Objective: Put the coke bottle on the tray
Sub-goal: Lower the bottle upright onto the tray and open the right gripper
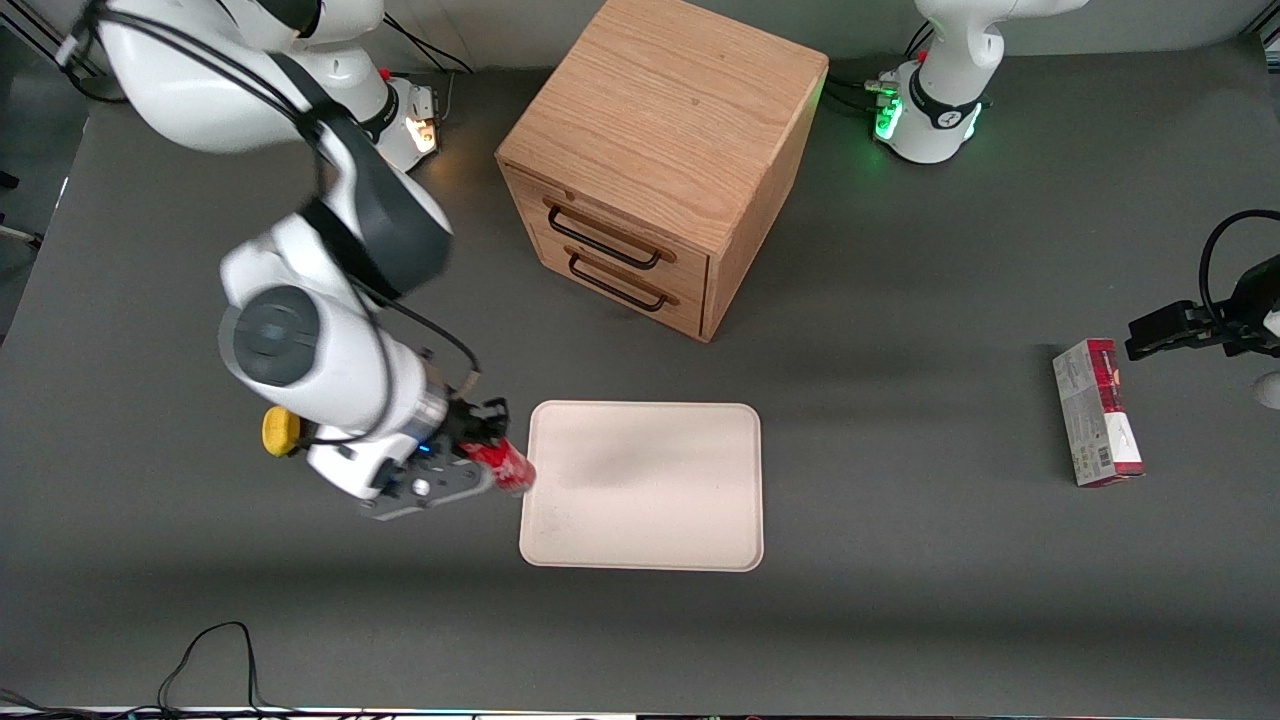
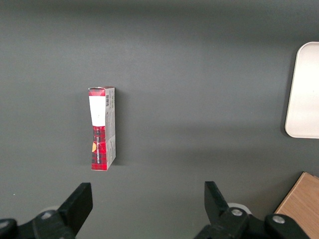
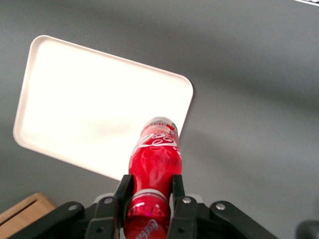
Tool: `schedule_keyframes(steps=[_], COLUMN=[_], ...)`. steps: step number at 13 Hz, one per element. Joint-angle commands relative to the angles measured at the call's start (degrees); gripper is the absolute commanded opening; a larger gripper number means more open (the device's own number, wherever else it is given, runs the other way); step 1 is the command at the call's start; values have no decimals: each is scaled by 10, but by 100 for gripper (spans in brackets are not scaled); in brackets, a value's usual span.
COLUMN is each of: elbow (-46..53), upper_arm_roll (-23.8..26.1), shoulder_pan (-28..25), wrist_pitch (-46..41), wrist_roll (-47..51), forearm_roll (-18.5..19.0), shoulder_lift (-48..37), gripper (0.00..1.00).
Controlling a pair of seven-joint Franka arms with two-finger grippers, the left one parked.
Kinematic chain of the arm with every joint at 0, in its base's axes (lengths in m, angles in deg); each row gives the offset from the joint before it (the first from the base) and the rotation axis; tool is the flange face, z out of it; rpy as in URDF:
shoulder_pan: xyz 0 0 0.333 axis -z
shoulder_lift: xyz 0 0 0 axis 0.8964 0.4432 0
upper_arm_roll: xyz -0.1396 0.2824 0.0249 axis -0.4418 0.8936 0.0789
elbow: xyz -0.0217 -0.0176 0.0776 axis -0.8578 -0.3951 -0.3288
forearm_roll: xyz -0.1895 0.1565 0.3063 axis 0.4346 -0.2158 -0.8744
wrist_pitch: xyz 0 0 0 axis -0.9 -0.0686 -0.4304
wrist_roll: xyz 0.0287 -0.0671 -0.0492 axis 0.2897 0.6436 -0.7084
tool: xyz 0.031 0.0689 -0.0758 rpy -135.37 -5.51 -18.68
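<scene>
The coke bottle was clenched between the fingers of the gripper — held above the worktop. It was positioned over the rim of the tray nearest the working arm's end — midway along that side.

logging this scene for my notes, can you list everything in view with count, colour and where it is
coke bottle: 1, red with white script logo, held in the gripper, lifted at the tray's edge toward the working arm's end
tray: 1, cream-white, flat on the table, nearer the front camera than the cabinet, nothing on it
cabinet: 1, light wood with two dark-handled drawers, farther from the front camera than the tray
carton: 1, red and grey, lying on the table toward the parked arm's end
table: 1, dark grey surface under everything
cable: 1, black, looped on the table's edge nearest the front camera
gripper: 1, black fingers, shut on the coke bottle, beside the tray's edge
</scene>
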Motion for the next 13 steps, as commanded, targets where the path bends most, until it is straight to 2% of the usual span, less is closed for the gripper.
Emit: schedule_keyframes(steps=[1,3,6,10,11,12,13], elbow=[36,36,33,2,-6,-9,-10], upper_arm_roll=[14,13,10,9,8,6,4], shoulder_pan=[-6,-16,-18,-17,-15,-15,-15], wrist_pitch=[41,75,103,119,126,132,133], wrist_roll=[1,4,8,22,22,29,36], forearm_roll=[54,74,75,96,103,105,105], shoulder_lift=[52,78,93,95,95,95,95], gripper=[0,0,7,16,24,39,46])
